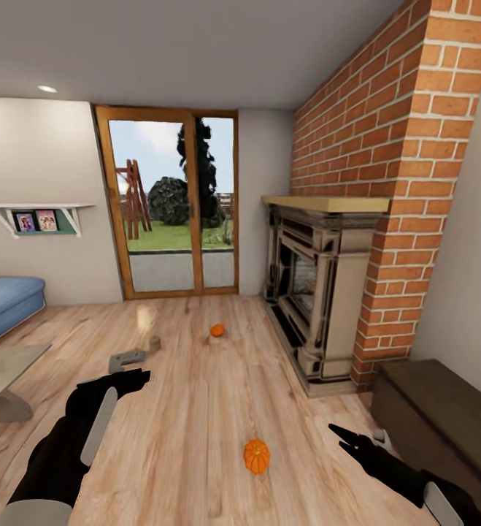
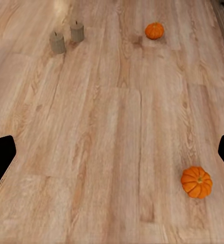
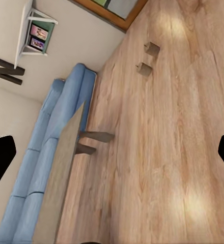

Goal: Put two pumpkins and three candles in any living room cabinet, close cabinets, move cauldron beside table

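Observation:
One orange pumpkin (image 1: pixel 256 456) lies on the plank floor between my two arms, and it also appears in the left wrist view (image 2: pixel 196 181). The second pumpkin (image 1: pixel 217 330) sits farther off, toward the glass door (image 2: pixel 154 30). Two beige-grey candles (image 2: pixel 57 42) (image 2: pixel 77 32) stand upright close together on the floor just beyond my left gripper (image 1: pixel 134 380), which is open and empty. The right gripper (image 1: pixel 346 437) is open too, hovering right of the near pumpkin, beside the low dark brown cabinet (image 1: pixel 444 413). The right wrist view catches both candles (image 3: pixel 151 48) (image 3: pixel 143 68).
An ornate stone fireplace (image 1: pixel 317 292) and a red brick chimney (image 1: pixel 408 183) stand on the right, just beyond the cabinet. The grey coffee table (image 1: pixel 3 369) and the blue sofa (image 1: pixel 3 303) are on the left. A glass door (image 1: pixel 171 201) closes the far wall.

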{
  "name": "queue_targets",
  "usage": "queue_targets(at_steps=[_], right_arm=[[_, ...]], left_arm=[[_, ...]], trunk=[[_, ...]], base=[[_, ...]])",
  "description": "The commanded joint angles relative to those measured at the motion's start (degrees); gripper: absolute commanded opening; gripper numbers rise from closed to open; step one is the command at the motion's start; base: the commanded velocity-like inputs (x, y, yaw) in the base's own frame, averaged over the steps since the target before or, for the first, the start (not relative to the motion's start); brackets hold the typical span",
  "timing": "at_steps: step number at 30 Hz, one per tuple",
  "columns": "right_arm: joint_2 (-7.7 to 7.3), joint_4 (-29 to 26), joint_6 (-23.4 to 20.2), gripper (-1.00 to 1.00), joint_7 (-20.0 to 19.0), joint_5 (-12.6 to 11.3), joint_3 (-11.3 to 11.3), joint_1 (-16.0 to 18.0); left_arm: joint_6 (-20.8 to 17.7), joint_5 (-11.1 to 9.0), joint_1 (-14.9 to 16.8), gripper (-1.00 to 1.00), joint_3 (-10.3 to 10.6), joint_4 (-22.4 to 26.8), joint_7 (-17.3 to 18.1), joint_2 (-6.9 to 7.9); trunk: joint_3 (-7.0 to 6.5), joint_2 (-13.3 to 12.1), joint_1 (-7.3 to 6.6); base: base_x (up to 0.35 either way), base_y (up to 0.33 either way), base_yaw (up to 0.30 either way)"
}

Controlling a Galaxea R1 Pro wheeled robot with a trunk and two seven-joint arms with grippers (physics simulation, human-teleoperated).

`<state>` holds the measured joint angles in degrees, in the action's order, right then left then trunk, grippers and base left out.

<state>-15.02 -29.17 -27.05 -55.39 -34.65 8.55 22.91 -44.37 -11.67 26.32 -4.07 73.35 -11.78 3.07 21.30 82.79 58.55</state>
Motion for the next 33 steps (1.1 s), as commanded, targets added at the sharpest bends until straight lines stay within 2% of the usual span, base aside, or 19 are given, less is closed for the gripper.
queue_targets(at_steps=[1, 23, 26, 29, 33], right_arm=[[-0.01, 0.0, -0.5, 1.0, -0.1, -0.3, 0.1, 0.0], [-0.01, 0.0, -0.5, 1.0, -0.2, -0.4, 0.1, 0.0], [-0.01, 0.0, -0.5, 1.0, -0.2, -0.4, 0.1, 0.0], [-0.01, 0.0, -0.5, 1.0, -0.2, -0.4, 0.1, 0.0], [-0.08, 0.0, -0.5, 1.0, -0.1, -0.4, 0.1, 0.0]], left_arm=[[-0.2, -0.6, 0.0, 1.0, 0.0, 0.0, -0.4, 0.01], [-0.8, -0.6, 0.1, 1.0, 0.0, -0.6, 0.4, 0.29], [-0.9, -0.7, 1.0, 1.0, 0.0, -3.4, 0.5, 0.65], [-0.8, -1.0, 2.8, 1.0, 0.0, -9.2, 2.2, 1.16], [0.0, -0.9, 3.6, 1.0, 0.4, -13.1, 7.5, 1.31]], trunk=[[0.05, 0.0, 0.04], [0.0, 0.0, 0.04], [0.0, 0.0, 0.04], [0.0, 0.0, 0.04], [0.0, 0.0, 0.04]], base=[[0.319, 0.128, 0.125], [0.293, 0.164, 0.016], [0.286, 0.17, 0.0], [0.286, 0.17, 0.0], [0.232, 0.13, 0.0]])
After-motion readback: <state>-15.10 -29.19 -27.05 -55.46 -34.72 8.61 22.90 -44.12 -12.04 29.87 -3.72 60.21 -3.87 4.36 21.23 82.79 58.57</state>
